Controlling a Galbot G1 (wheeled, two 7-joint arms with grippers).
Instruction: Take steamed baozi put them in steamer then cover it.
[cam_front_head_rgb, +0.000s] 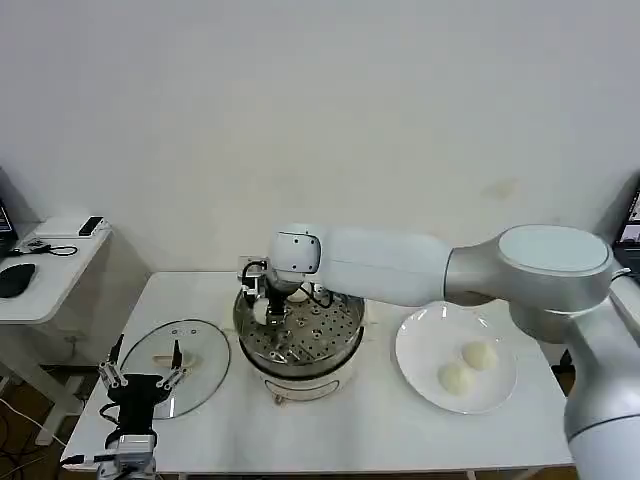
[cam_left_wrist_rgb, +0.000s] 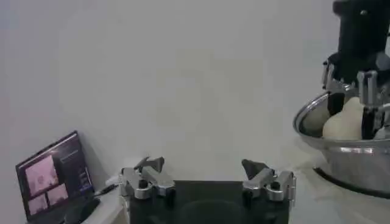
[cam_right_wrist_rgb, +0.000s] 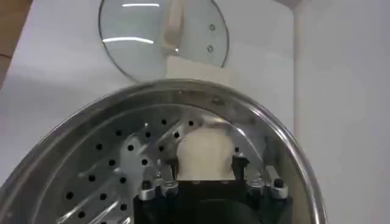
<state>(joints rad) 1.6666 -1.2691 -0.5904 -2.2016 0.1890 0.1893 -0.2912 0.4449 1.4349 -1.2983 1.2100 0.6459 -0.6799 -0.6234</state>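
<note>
While right gripper (cam_right_wrist_rgb: 207, 182) is releasing baozi (cam_right_wrist_rgb: 204, 152) inside steamer (cam_front_head_rgb: 345, 345), two buns (cam_front_head_rgb: 468, 366) waiting on plate (cam_front_head_rgb: 420, 345) beside steamer; cover (cam_front_head_rgb: 205, 350) lying off; left gripper (cam_left_wrist_rgb: 207, 182) idling wide.

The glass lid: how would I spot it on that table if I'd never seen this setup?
Start at the shiny steamer in the middle of the white table. On the robot's left of it, flat on the tabletop above the idle left gripper, lies the cover. Unlike the white plate on the other side, it is see-through, metal-rimmed and has a pale bar handle.
</note>
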